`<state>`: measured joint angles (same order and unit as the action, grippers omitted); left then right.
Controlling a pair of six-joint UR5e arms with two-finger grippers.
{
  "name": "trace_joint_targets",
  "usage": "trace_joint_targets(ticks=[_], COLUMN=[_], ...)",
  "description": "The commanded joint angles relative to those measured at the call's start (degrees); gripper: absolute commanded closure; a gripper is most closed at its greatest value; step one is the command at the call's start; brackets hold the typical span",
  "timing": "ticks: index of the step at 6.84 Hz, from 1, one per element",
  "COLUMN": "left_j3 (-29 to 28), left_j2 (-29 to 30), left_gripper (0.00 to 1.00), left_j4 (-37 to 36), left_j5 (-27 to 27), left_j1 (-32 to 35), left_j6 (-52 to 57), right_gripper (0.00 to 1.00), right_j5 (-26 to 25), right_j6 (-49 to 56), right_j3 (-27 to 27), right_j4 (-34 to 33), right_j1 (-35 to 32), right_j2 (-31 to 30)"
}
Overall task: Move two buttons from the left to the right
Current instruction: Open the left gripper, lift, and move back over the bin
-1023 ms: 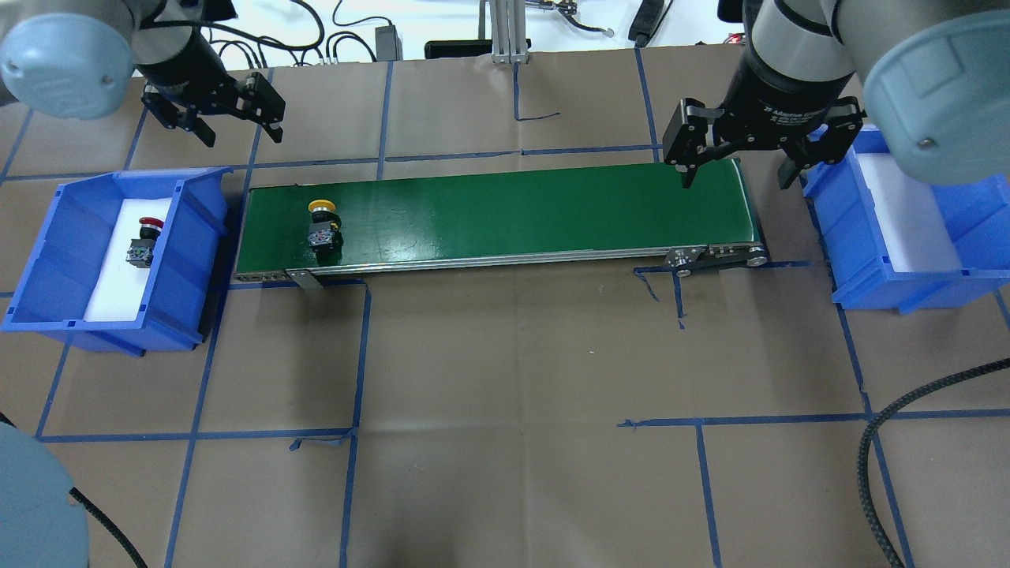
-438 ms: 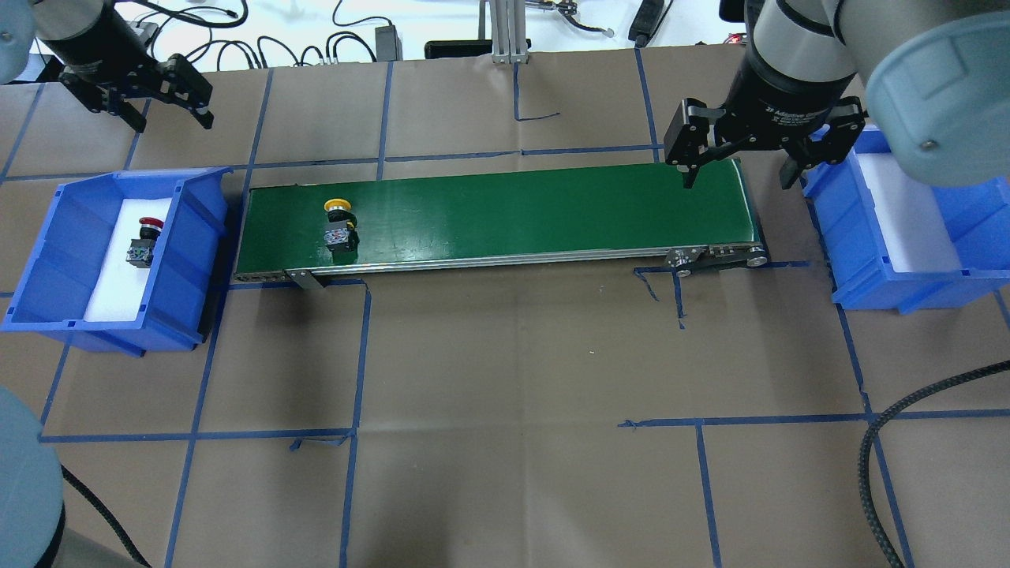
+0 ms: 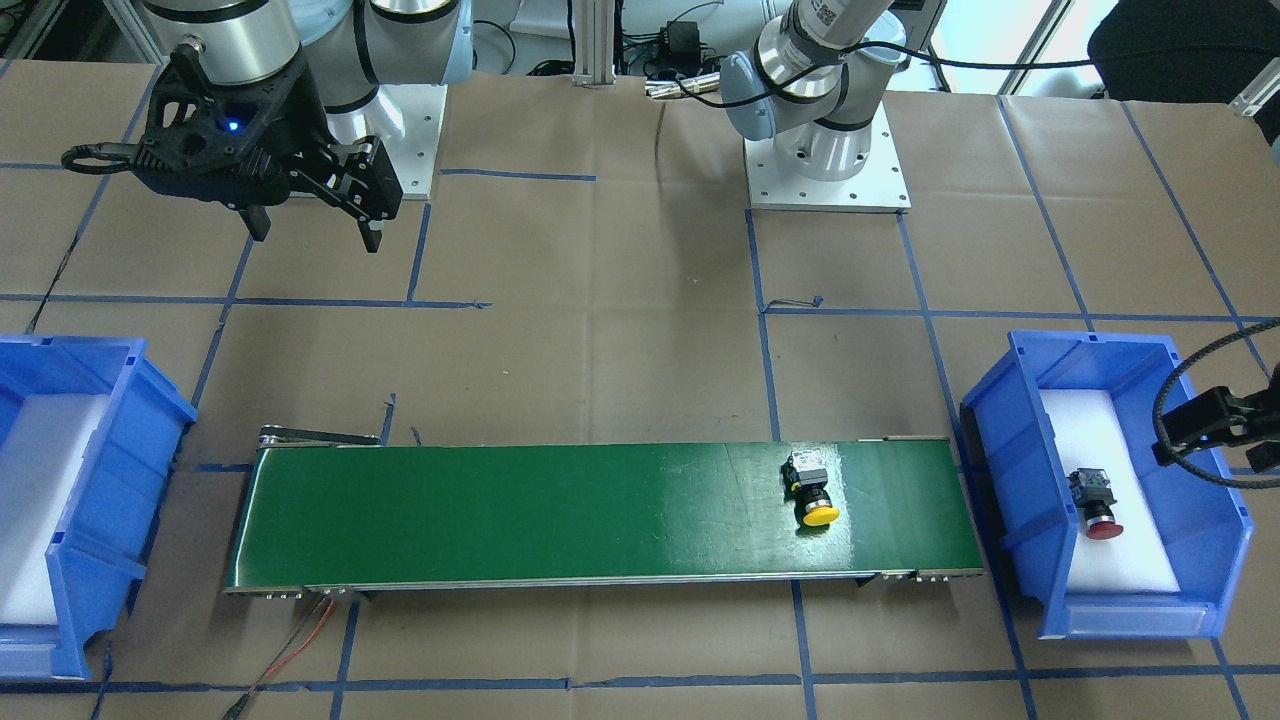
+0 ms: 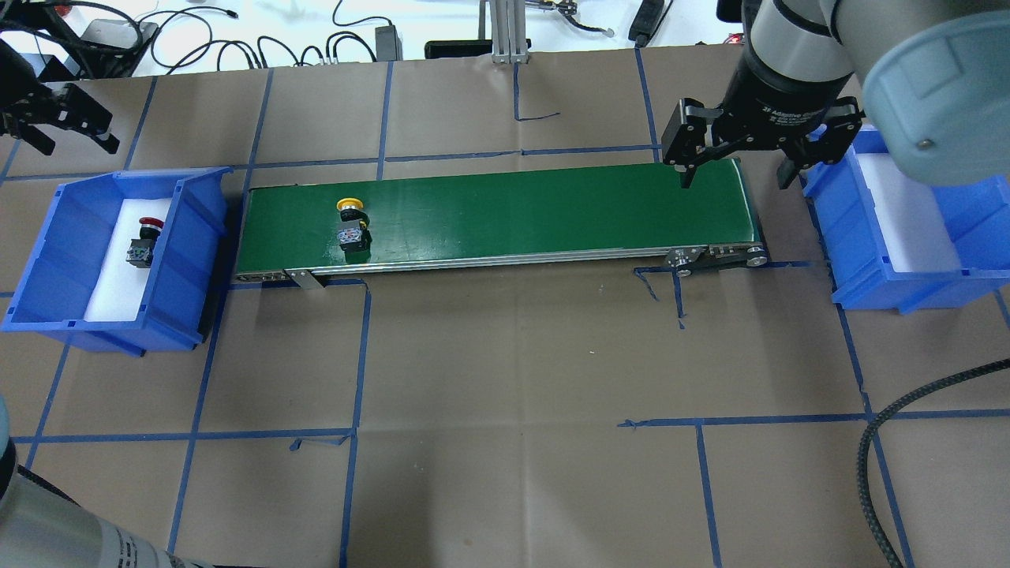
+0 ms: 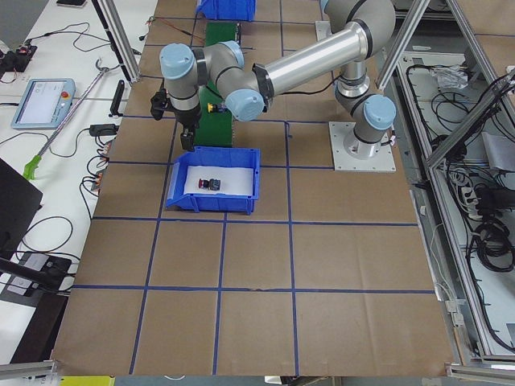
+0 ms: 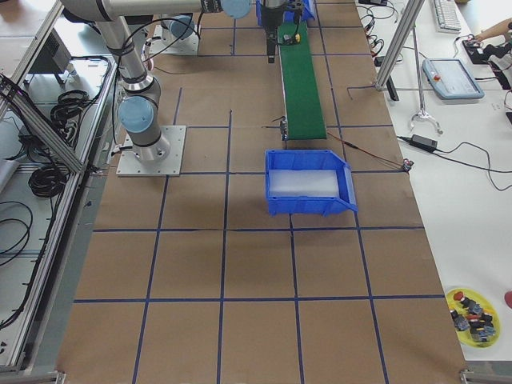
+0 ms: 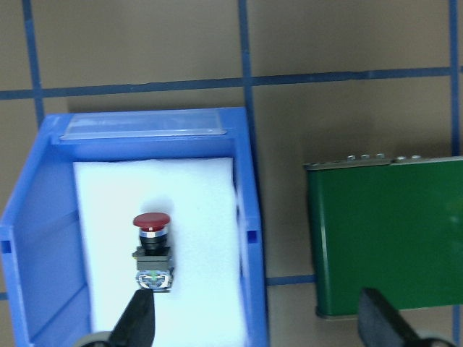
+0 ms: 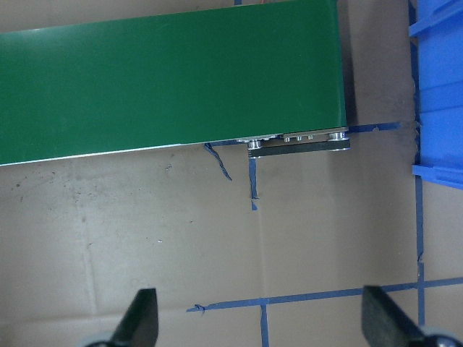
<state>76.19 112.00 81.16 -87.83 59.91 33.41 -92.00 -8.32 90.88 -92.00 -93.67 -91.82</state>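
The yellow button [image 4: 351, 225] lies on its side on the green conveyor belt [image 4: 513, 213], near the belt's left end; it also shows in the front view [image 3: 812, 495]. The red button [image 4: 144, 243] lies on white foam in the left blue bin [image 4: 47, 315] and shows in the left wrist view [image 7: 153, 246]. My left gripper [image 4: 71, 142] is open and empty, high beyond the bin's far edge. My right gripper [image 4: 735, 177] is open and empty above the belt's right end. The right blue bin [image 4: 860, 292] holds only white foam.
Cables and an aluminium post stand along the table's far edge. A black braided cable [image 4: 876, 442] loops at the front right. Blue tape lines grid the brown paper. A yellow dish [image 6: 474, 316] with small parts sits on the side table.
My left gripper has swung left, away from the belt to beyond the left bin. The yellow button has travelled a little to the right along the belt. My right gripper has stayed put.
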Motion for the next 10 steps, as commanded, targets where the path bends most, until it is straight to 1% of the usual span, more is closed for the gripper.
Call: trace_joint_targets(ticks=[1, 2, 3, 4, 6, 7, 8, 10], left_j3=[1.59, 3.77, 9.27, 12.98, 19.84, 22.05, 22.42, 22.6], left_j2=[0.15, 0.24, 0.15, 0.24, 0.85, 2.34, 4.61, 6.39], left_gripper=[0.01, 0.02, 0.02, 0.01, 0.01, 0.01, 0.01, 0.01], left_j4=[-0.21, -3.34, -10.42, -14.76, -23.71, -28.9, -31.74, -33.69], left_j5=[0.11, 0.11, 0.2, 0.37, 0.46, 0.38, 0.29, 0.55], left_j1=[-1.73, -1.9, -2.25, -2.34, -2.69, -2.7, -2.7, -2.7], left_j6=[1.48, 2.61, 3.32, 3.33, 3.33, 3.33, 3.33, 3.33], right_gripper=[0.0, 0.0, 0.0, 0.0, 0.0, 0.0, 0.0, 0.0], right_j5=[0.24, 0.06, 0.32, 0.33, 0.24, 0.24, 0.24, 0.15], right_j6=[0.06, 0.15, 0.06, 0.06, -0.03, -0.12, -0.12, -0.2], right_j3=[0.0, -1.05, -3.76, -5.18, -4.76, -4.58, -4.4, -3.7], right_j4=[-0.02, -0.28, -0.11, 0.07, 0.15, 0.24, 0.24, 0.51], right_j1=[-0.02, 0.07, -0.02, -0.02, -0.19, -0.28, -0.28, -0.28], right_j2=[0.06, 0.23, 0.41, 0.93, 1.38, 1.38, 1.46, 1.38])
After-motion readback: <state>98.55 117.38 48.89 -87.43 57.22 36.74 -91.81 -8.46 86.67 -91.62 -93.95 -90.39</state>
